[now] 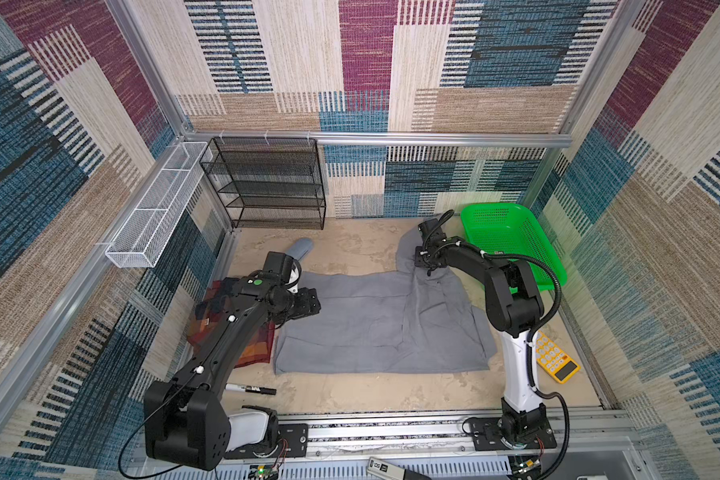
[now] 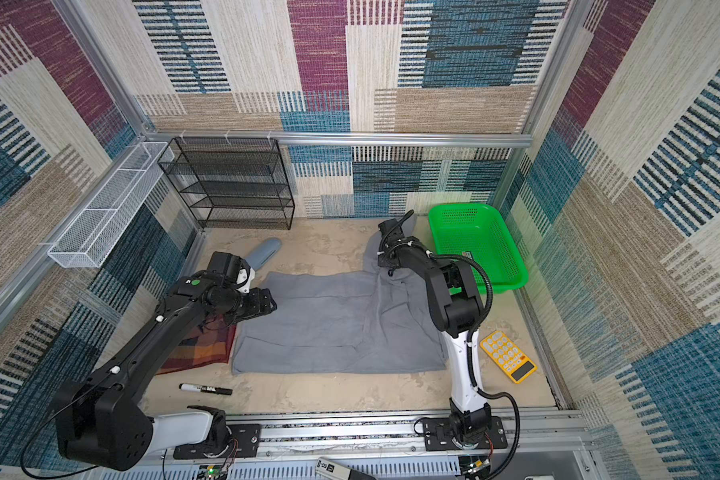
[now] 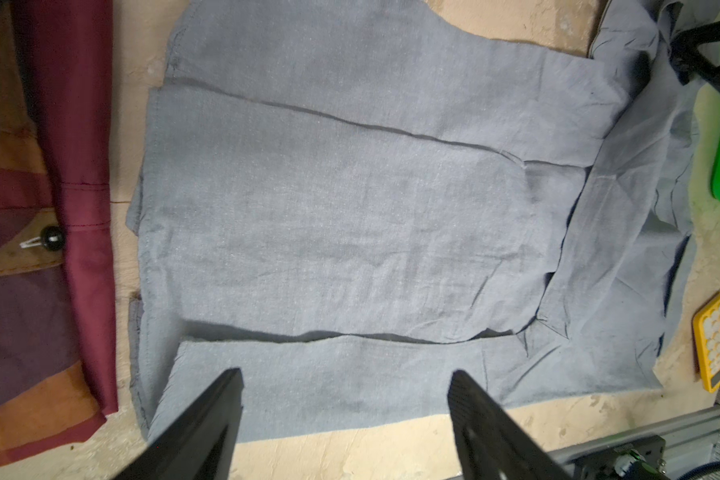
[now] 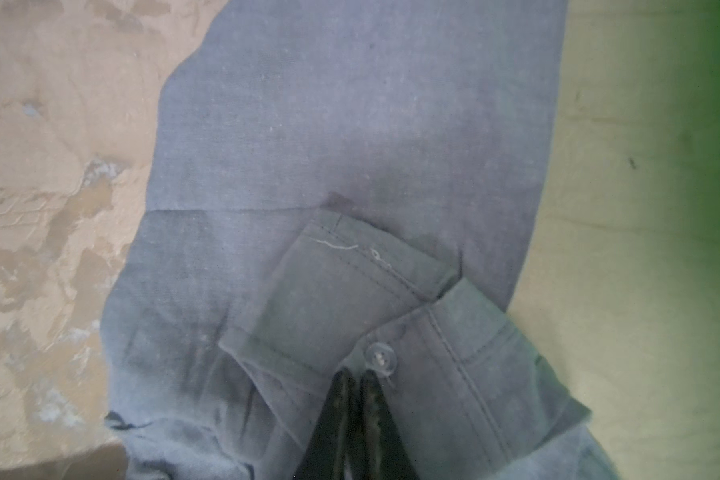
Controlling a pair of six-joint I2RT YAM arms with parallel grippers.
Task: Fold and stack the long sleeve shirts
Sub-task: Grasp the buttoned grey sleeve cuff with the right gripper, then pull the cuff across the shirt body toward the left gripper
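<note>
Green basket (image 1: 500, 206) beside grey shirt (image 1: 371, 320), right fingers (image 4: 334, 419) pinching cuff (image 4: 341, 299)

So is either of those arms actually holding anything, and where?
Right tool pinches the grey shirt by its sleeve cuff, beside the button. Left tool is open, holding nothing.

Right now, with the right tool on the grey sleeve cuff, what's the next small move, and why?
Probably lift the right tool slightly and draw the cuff over the grey shirt. It looks shut on the cuff, the sleeve lies outstretched beside the green basket, and the body lies flat, partly folded.
</note>
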